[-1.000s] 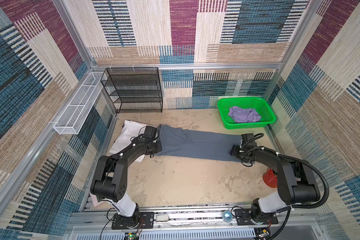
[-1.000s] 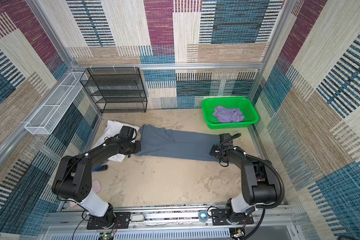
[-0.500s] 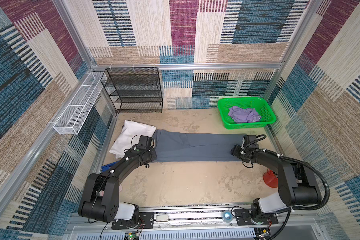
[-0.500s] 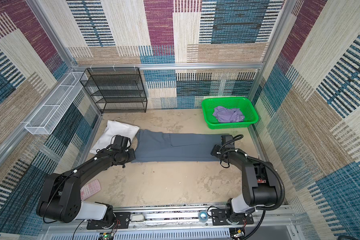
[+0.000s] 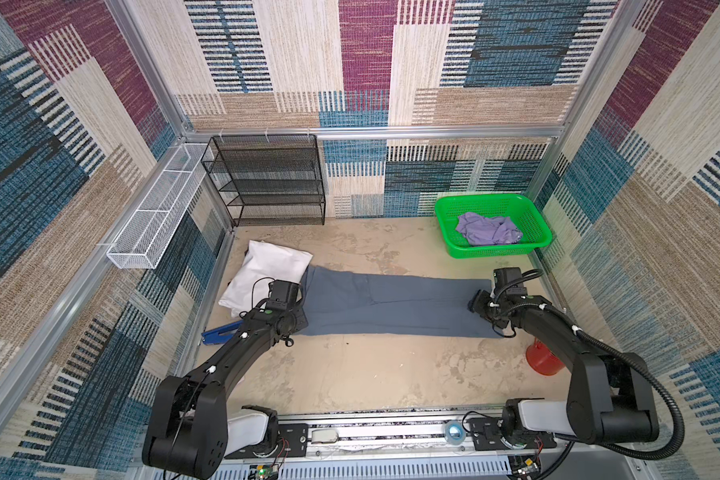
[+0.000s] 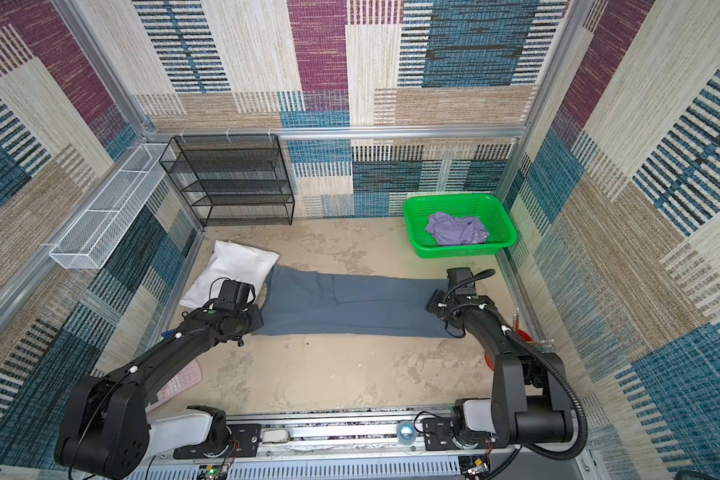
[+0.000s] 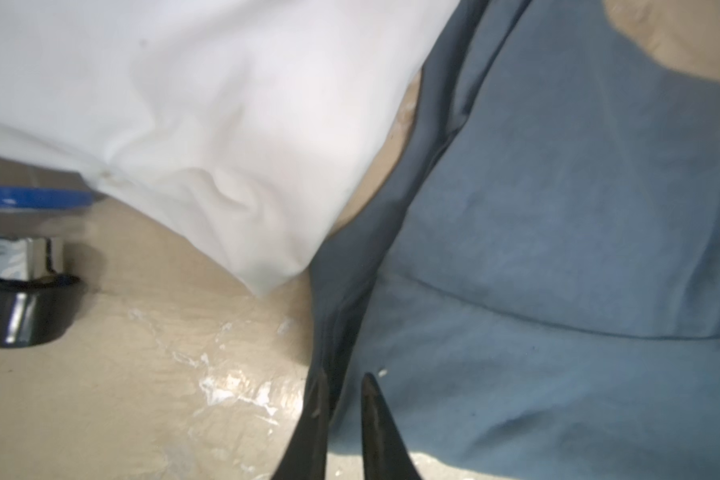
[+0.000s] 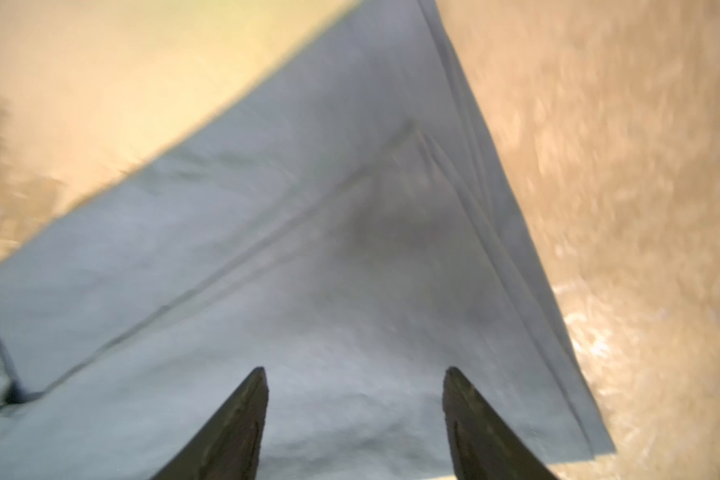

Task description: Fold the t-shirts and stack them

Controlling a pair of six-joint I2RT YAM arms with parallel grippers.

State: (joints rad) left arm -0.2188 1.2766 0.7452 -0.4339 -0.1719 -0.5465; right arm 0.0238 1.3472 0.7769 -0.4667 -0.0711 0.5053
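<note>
Two grippers sit at the slate blue-grey t-shirt, one at each short end.

Left gripper: jaws only a narrow slit apart. The tips are low at the tee's left-arm end, where its dark doubled edge runs up to them.

Right gripper: jaws spread wide, nothing between them. The tips hover over the cloth at the tee's right-arm end, close to a corner where several layered edges show. This wrist view is blurred.

Blue-grey tee: laid flat on the table as a long band between the two grippers, folded lengthwise, with one crease crossing it nearer the left-arm end.

White folded t-shirt: at the tee's left-arm end, its corner meeting the tee's edge.

Lavender t-shirt: crumpled inside a green basket, beyond the blue-grey tee's right-arm end on its far side, apart from it.

Red object: near the same end on the tee's near side, partly behind the right arm.
</note>
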